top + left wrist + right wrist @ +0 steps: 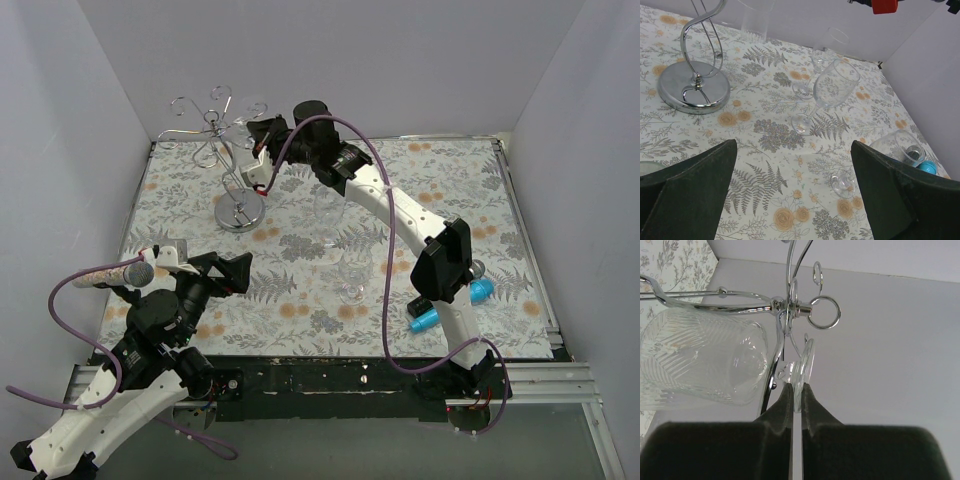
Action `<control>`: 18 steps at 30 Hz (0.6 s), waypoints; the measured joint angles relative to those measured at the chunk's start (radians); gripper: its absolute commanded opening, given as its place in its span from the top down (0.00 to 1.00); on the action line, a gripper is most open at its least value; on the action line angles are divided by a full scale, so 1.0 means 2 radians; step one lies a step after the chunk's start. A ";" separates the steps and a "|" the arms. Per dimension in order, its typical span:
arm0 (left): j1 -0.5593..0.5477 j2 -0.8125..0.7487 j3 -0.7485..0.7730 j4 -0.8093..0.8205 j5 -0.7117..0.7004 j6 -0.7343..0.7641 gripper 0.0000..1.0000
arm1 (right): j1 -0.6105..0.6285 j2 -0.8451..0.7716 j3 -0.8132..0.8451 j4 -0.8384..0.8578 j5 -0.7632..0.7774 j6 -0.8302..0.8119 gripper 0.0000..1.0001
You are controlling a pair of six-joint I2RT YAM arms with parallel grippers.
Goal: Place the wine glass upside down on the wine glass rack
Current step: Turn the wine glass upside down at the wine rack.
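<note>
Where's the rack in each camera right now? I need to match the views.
Top external: rack upper left, whole stand visible.
Left wrist: rack upper left, base and lower stem only.
Right wrist: rack top centre, hub and curled arms.
Shared landmark: floral cloth.

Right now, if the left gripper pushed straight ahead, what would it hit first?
Probably the small clear glass just ahead of the open left gripper, slightly right of centre; depth is unclear.
</note>
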 measured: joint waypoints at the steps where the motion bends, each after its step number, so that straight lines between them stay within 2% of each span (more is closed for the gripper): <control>1: 0.000 0.000 0.000 0.000 0.000 0.000 0.02 | 0.000 -0.001 0.000 -0.002 -0.003 -0.003 0.99; 18: 0.000 -0.001 0.000 0.000 0.000 0.000 0.02 | 0.002 -0.020 -0.023 -0.013 -0.036 -0.027 0.99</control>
